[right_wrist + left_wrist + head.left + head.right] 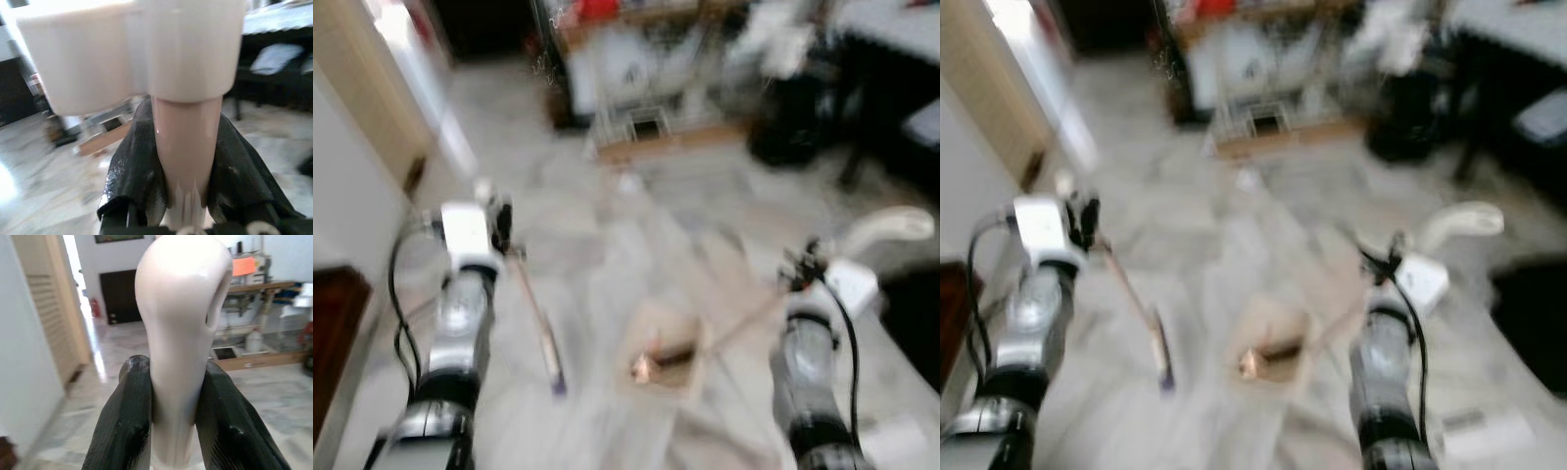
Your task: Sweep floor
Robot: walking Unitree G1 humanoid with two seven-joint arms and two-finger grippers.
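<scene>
Marble-veined floor (607, 245) fills mid-frame. Left gripper (171, 411) clamps the smooth, glossy cream broom handle (181, 333); its thin stick slants lower centre. Right gripper (188, 171) squeezes the pinkish dustpan pole (186, 147), pan (666, 357) low, central.

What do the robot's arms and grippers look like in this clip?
Both arms are silver metal cylinders with dark bands at the joints. Each wrist carries a white boxy module, and a black cable loops along each forearm. The left gripper and right gripper each have two long black fingers with a glossy, slightly textured surface.
</scene>
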